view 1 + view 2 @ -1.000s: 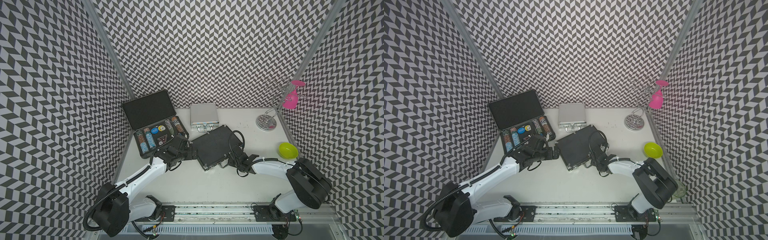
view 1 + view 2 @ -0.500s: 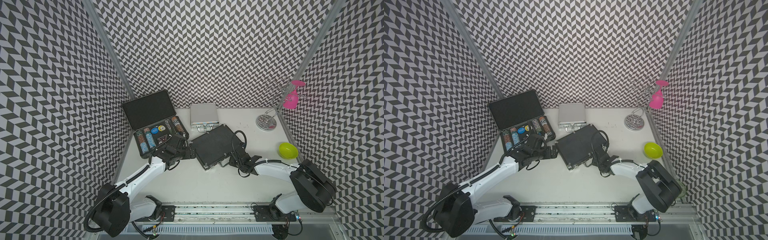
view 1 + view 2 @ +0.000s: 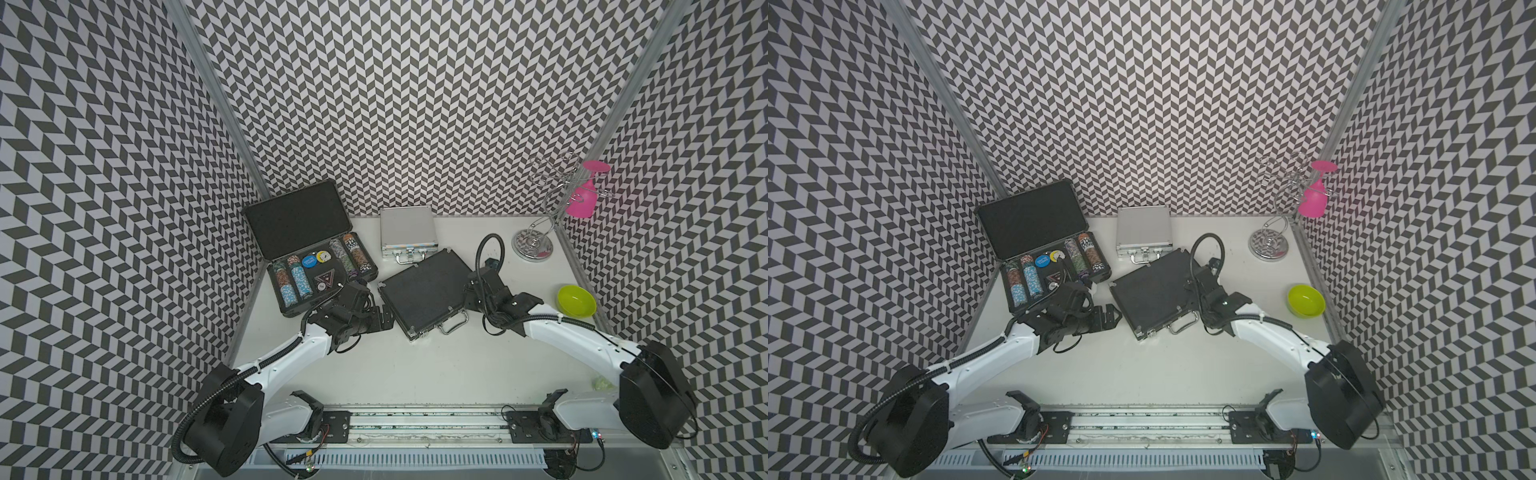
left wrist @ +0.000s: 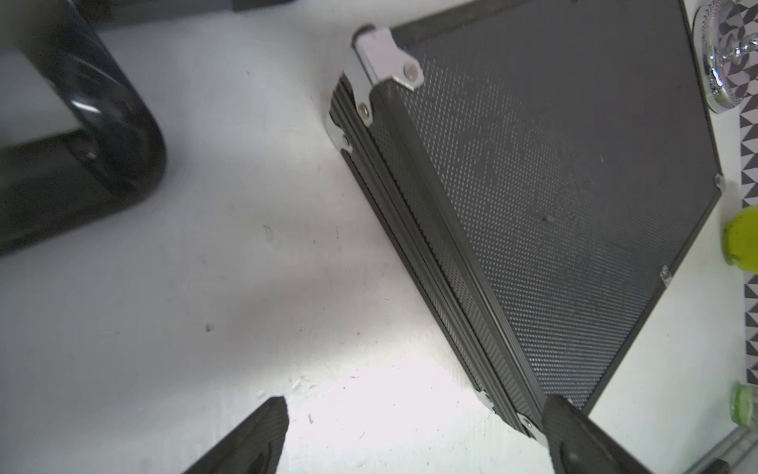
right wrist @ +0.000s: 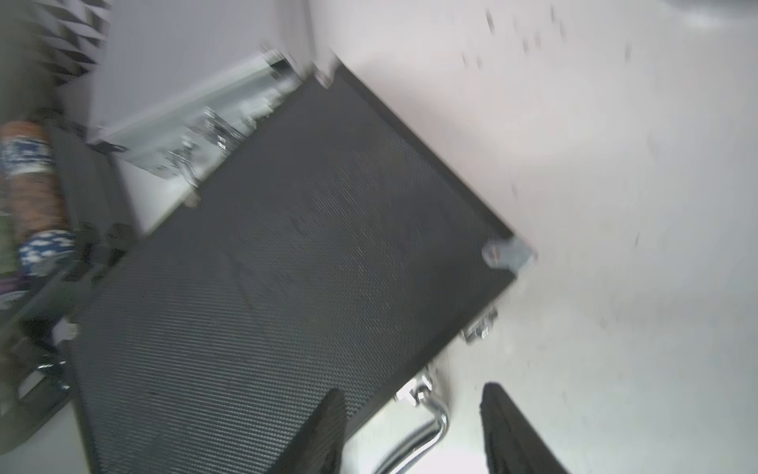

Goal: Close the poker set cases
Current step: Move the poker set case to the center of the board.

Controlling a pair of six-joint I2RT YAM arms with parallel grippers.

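White table (image 3: 415, 374), matt, scuffed, flecked with dark specks; a few pale shavings (image 4: 303, 383) in the left wrist view. Shut in on three sides by black-and-white chevron walls (image 3: 395, 104), with aluminium posts (image 3: 216, 95) in the two back corners. Ends at 6 o'clock in a metal rail (image 3: 415, 419) carrying both arm bases.

At 10 o'clock, large case (image 3: 299, 216): stands open, lid raised toward the corner, rows of chips (image 3: 295, 282) on show in the tray. At 12 o'clock, against the back wall, silver case (image 3: 407, 226): lies shut, grip toward the centre. At the centre, black case (image 3: 424, 291): lies flat and askew, lid down, chrome handle (image 3: 451, 326) toward 5 o'clock.

At 2 o'clock, chrome rack (image 3: 534, 245) with a pink glass (image 3: 582, 199) hung upside down. At 3 o'clock, green bowl (image 3: 577, 301), close by the wall.

At the black case's 9 o'clock side, left gripper (image 3: 384, 320), low over the table: fingers spread wide, only bare table between them; one fingertip (image 4: 574, 443) at the case's near corner, contact unclear. At its 3 o'clock side, right gripper (image 5: 414, 431): fingers parted, grasping nothing, one over the lid's edge, one over bare table, the handle's end in the gap; view blurred.
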